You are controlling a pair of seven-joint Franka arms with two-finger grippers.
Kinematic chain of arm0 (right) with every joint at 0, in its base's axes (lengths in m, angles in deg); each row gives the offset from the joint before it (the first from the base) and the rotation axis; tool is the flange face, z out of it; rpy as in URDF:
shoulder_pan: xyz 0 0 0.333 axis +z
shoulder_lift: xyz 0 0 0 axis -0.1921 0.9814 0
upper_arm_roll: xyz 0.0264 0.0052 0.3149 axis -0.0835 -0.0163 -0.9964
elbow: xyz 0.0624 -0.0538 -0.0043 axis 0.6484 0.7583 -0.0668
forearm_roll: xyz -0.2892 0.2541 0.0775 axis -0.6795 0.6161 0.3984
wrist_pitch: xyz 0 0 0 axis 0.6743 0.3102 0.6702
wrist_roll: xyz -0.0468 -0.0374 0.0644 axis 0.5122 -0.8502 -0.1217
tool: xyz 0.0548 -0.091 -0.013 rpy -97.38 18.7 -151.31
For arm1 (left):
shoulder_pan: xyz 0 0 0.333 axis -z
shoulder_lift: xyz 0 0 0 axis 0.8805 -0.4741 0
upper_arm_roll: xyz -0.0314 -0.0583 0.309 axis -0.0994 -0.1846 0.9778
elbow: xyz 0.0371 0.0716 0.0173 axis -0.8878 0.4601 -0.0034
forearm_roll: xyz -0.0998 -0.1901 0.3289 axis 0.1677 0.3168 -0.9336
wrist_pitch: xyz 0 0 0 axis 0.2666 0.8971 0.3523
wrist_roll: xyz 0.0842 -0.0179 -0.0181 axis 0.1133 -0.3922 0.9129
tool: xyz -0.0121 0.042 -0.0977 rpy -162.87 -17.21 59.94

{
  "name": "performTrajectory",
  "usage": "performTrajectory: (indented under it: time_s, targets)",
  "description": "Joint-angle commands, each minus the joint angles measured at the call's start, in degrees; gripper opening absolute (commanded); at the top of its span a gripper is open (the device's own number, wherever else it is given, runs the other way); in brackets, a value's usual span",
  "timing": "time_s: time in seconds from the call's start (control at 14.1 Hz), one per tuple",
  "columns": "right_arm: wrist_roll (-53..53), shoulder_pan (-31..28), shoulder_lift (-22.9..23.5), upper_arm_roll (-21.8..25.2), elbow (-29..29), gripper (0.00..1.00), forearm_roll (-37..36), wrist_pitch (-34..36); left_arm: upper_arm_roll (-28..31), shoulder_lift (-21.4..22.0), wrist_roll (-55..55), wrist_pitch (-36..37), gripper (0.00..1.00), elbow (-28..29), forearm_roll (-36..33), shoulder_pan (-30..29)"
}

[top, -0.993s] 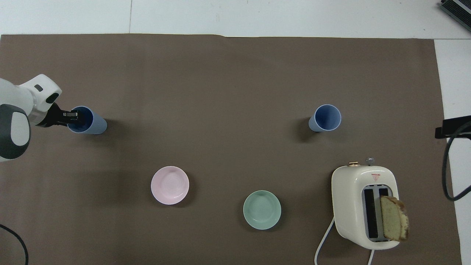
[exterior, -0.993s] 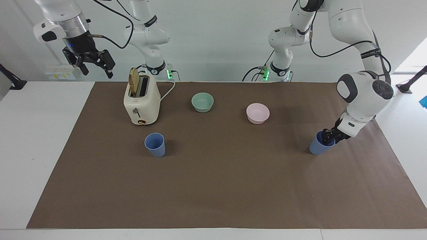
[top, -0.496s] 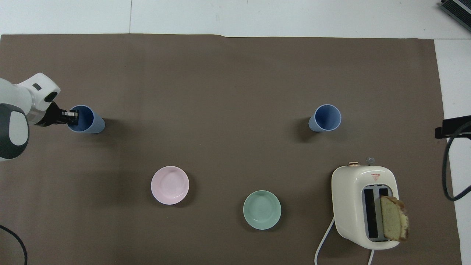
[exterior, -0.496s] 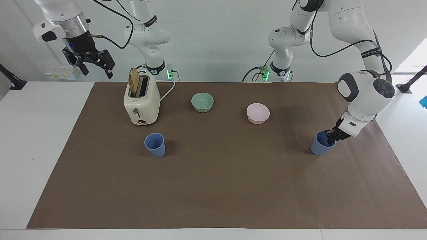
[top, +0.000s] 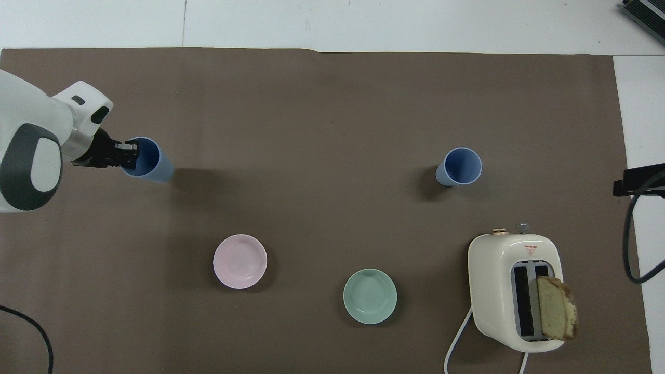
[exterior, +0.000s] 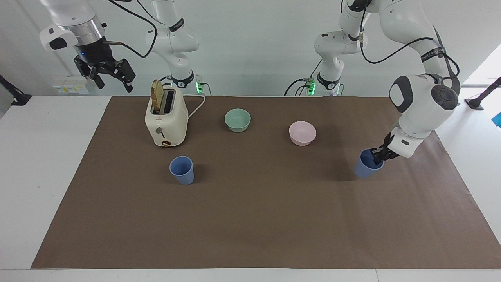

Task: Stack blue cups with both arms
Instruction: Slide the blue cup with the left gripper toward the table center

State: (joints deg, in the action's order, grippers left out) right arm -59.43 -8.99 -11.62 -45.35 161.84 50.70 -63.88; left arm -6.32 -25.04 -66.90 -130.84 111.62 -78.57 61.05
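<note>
My left gripper (exterior: 378, 155) is shut on the rim of one blue cup (exterior: 363, 167), one finger inside it, and holds it tilted just above the brown mat at the left arm's end of the table. Both show in the overhead view, the gripper (top: 128, 154) and the cup (top: 154, 165). The other blue cup (exterior: 182, 169) stands upright on the mat, farther from the robots than the toaster; it also shows in the overhead view (top: 459, 166). My right gripper (exterior: 104, 73) is open and empty, raised high over the table's edge beside the toaster, and waits.
A cream toaster (exterior: 166, 119) with a bread slice in it stands at the right arm's end. A mint-green bowl (exterior: 237, 119) and a pink bowl (exterior: 302, 132) sit between the arms' bases. The brown mat (exterior: 258, 219) covers most of the table.
My left gripper has lifted its blue cup off the mat and carried it toward the middle of the table. The right arm and the other cup have stayed put.
</note>
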Motion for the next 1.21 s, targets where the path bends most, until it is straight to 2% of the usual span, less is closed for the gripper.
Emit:
performTrajectory:
  time_s: [0.0,0.28,0.71,1.13]
  targets:
    - [-1.06,-0.25,-1.09,-0.12,1.52,1.0,-0.02,-1.07,0.65,1.42,7.86,1.92,0.0,-0.23,-0.48,6.16]
    - [-1.06,-0.25,-1.09,-0.12,1.52,1.0,-0.02,-1.07,0.39,1.87,16.22,2.01,0.0,-0.23,1.54,13.29]
    - [-1.06,-0.25,-1.09,-0.12,1.52,1.0,0.07,-1.07,0.38,2.13,20.8,-0.45,0.0,0.82,3.92,20.58]
    - [-1.06,-0.25,-1.09,-0.12,1.52,1.0,-0.02,-1.07,0.47,-0.24,21.06,-7.3,0.0,2.66,3.92,22.27]
